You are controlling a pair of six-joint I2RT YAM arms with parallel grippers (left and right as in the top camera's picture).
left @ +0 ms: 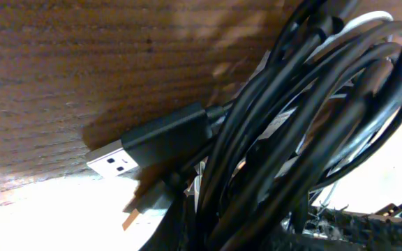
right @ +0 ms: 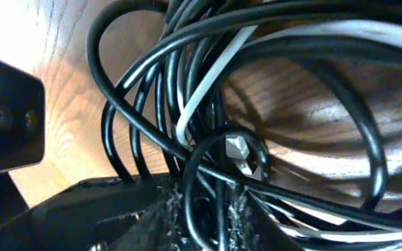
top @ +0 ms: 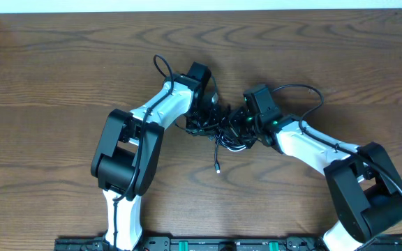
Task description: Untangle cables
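Left gripper (top: 204, 121), at 9 o'clock of the tangle, is fully closed; strands run down into its jaws in the left wrist view, so it appears to pinch part of the bundle. Right gripper (top: 243, 127), at 3 o'clock, stands narrowly parted, still closing on several strands. The cables (top: 222, 136) lie as one knotted mass at the table's centre, between the two grippers, with one plug-tipped tail (top: 218, 167) trailing toward 6 o'clock.

Hazards, as judged:
- If both grippers hold the same knot, a straight pull apart would probably cinch the loops tighter.
- The white cord (right: 201, 97) threads through several black loops and could be strained where they cross it.
- The USB plug (left: 114, 162) lies beside the bundle, and its broad body may snag on a loop.
- Thin strands could slip from a pinch.
- The right arm's own thick wire (top: 306, 89) arcs near the tangle at 2 o'clock and might be caught up.

Surface: a dark, wood-grained table (top: 61, 63), smooth, so the bundle would likely drag rather than stay put. Room: little shows. A pale strip (top: 187, 5) runs along the 12 o'clock edge and a black rail (top: 208, 244) at 6 o'clock.
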